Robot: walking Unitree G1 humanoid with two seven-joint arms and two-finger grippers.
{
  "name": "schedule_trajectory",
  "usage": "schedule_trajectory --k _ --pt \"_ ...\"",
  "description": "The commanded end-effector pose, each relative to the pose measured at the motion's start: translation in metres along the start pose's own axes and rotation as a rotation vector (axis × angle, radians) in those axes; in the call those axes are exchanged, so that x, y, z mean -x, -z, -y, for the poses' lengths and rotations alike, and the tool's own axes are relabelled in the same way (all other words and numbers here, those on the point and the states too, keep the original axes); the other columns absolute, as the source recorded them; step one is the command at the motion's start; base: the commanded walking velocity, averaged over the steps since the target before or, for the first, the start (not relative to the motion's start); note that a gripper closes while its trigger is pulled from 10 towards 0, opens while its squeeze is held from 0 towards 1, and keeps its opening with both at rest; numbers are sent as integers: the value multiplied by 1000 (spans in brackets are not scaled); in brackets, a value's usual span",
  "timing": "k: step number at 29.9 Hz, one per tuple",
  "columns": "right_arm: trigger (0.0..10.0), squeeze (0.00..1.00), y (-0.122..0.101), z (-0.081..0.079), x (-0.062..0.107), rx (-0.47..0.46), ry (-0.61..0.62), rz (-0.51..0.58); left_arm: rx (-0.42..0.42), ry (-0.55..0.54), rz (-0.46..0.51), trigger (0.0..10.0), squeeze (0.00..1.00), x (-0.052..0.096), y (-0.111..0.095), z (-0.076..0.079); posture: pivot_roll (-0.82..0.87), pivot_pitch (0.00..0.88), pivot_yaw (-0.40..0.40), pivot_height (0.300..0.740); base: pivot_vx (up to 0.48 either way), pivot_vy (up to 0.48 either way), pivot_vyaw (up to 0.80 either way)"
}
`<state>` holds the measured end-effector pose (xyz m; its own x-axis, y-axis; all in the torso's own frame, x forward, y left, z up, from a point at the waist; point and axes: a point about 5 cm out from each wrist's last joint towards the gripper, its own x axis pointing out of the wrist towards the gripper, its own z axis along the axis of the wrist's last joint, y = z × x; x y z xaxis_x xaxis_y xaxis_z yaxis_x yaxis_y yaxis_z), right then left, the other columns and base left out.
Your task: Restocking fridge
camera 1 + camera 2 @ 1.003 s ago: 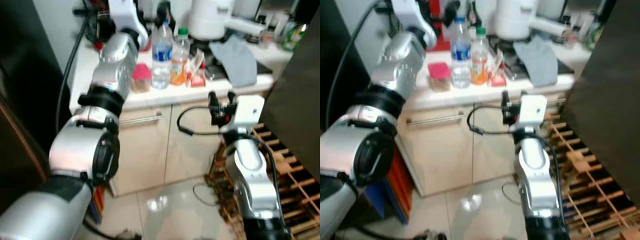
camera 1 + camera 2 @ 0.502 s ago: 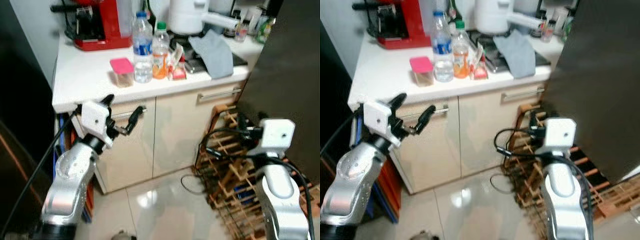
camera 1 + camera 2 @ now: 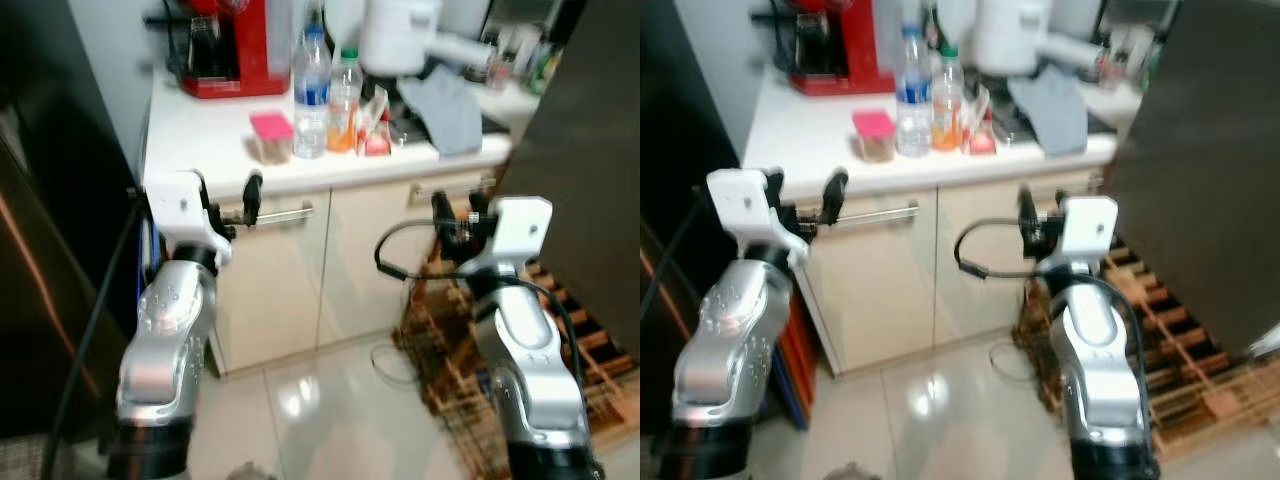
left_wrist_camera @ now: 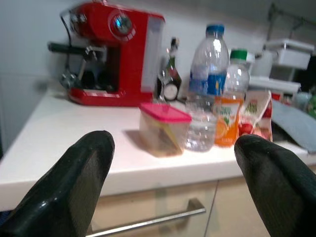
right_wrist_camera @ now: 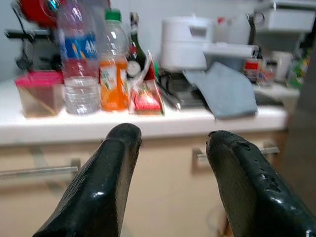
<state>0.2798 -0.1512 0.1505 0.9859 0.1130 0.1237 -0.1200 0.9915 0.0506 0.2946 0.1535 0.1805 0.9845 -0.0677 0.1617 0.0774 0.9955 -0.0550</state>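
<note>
On the white counter (image 3: 200,125) stand a water bottle with a blue label (image 3: 311,90), an orange juice bottle with a green cap (image 3: 343,95), a small red carton (image 3: 375,130) and a pink-lidded container (image 3: 270,135). My left gripper (image 3: 226,190) is open and empty, held in front of the counter a little above the height of its top, pointing toward the container (image 4: 160,131). My right gripper (image 3: 457,208) is also open and empty. It hangs in front of the counter, facing it from a little above the height of its top.
A red coffee machine (image 3: 225,50) sits at the back left of the counter. A white appliance (image 3: 400,35) and a grey cloth (image 3: 450,100) lie to the right. A wooden rack (image 3: 590,370) stands on the floor under a tall dark panel (image 3: 585,150). A cable trails on the tiles.
My left arm has come down from over the counter to just in front of it, still above the height of its top. The head view has swung, and the right gripper stays a little above counter height.
</note>
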Motion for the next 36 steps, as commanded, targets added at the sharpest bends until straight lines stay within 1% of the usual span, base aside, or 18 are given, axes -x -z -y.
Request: schedule_trajectory --k 1,4,5,6,10,16,21,22,24,29,34,35,36 --pt "10000 0 -1 4 -1 0 11 -2 -23 11 4 10000 0 -5 -3 5 -62 0 -6 740 0 0 0" --pt "10000 0 -1 3 -3 -3 13 0 -44 17 27 10000 0 -6 -6 6 -64 0 -1 740 265 0 0" --pt "10000 0 -2 2 -4 -3 13 7 -74 16 46 10000 0 -7 -9 7 -65 0 0 740 480 0 0" --pt "10000 0 -8 0 -7 19 4 39 -116 30 98 10000 0 -11 -18 11 -65 0 0 740 480 0 0" --pt "10000 0 -26 -2 -15 69 -4 118 -143 47 193 10000 0 -19 -39 16 -73 0 7 740 480 0 0" --pt "10000 0 -26 2 -16 69 7 117 -130 29 218 10000 0 -22 -46 15 -77 0 5 740 480 0 0" --pt "10000 0 -24 2 -15 67 11 109 -121 12 233 10000 0 -24 -49 15 -78 0 4 740 480 0 0" --pt "10000 0 -24 1 -15 67 7 109 -119 -3 255 10000 0 -27 -54 14 -79 0 7 740 480 0 0" --pt "10000 0 -24 0 -15 67 4 110 -121 -7 272 10000 0 -28 -58 14 -80 0 7 740 480 0 0" --pt "10000 0 -24 0 -16 67 4 111 -140 24 316 10000 0 -30 -68 19 -79 0 8 740 480 0 0" --pt "10000 0 -25 0 -17 68 6 113 -174 20 420 10000 0 -33 -94 20 -79 0 4 740 480 0 0" --pt "10000 0 -25 0 -17 68 8 113 -187 3 475 10000 0 -34 -107 18 -80 0 0 740 472 0 0" --pt "10000 0 -25 0 -17 68 8 113 -187 3 475 10000 0 -34 -107 18 -80 0 0 740 472 0 0"
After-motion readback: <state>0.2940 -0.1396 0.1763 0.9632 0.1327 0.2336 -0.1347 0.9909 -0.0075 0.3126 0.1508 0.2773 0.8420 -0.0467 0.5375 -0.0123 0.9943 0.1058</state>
